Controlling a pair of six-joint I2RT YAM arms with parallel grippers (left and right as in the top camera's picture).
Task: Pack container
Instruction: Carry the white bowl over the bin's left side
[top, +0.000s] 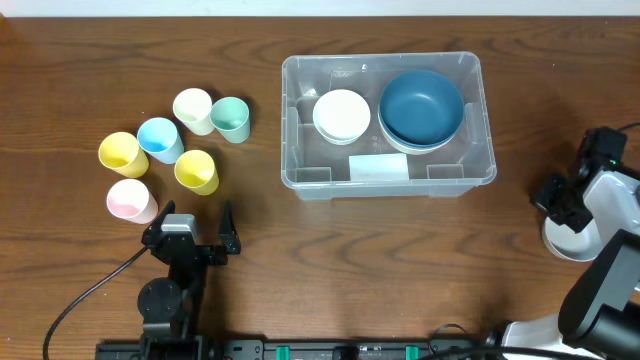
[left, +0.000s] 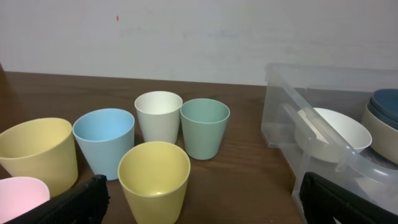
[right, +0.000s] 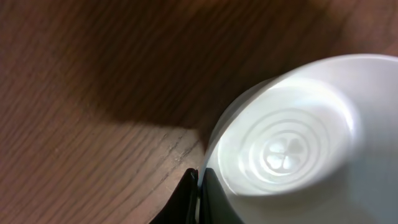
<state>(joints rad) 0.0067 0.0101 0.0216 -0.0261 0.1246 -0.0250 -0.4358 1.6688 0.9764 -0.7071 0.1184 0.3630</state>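
From the right wrist camera I see what the overhead hides: the right pincer (right: 199, 177) is clenched on the rim of the loose white bowl (right: 298, 137). One finger is outside the wall and one inside, and ring marks show on the bowl's floor. From above, that arm covers most of this bowl, so the grip itself is out of sight there.

The container (top: 300, 120) stands on the worktop (top: 400, 270), well apart from the right pincer on its left side. It also lies ahead and to the right of the left pincer (top: 192, 222). Only the overhead shows all of its inside: a boxed white bowl (top: 342, 115) beside a blue bowl (top: 421, 108), and a white label (top: 378, 168) on the near wall.

The left pincer is released, its fingers spread wide and holding nothing. Six cups stand close ahead of it. Nearest is a yellow cup (left: 153, 177), and behind it are a cream cup (left: 158, 115) and a green cup (left: 204, 127). To the left are a blue cup (left: 104, 140), a second yellow cup (left: 37, 152) and a pink cup (left: 22, 198) at the frame's edge. The left wrist view shows every cup upright and empty.
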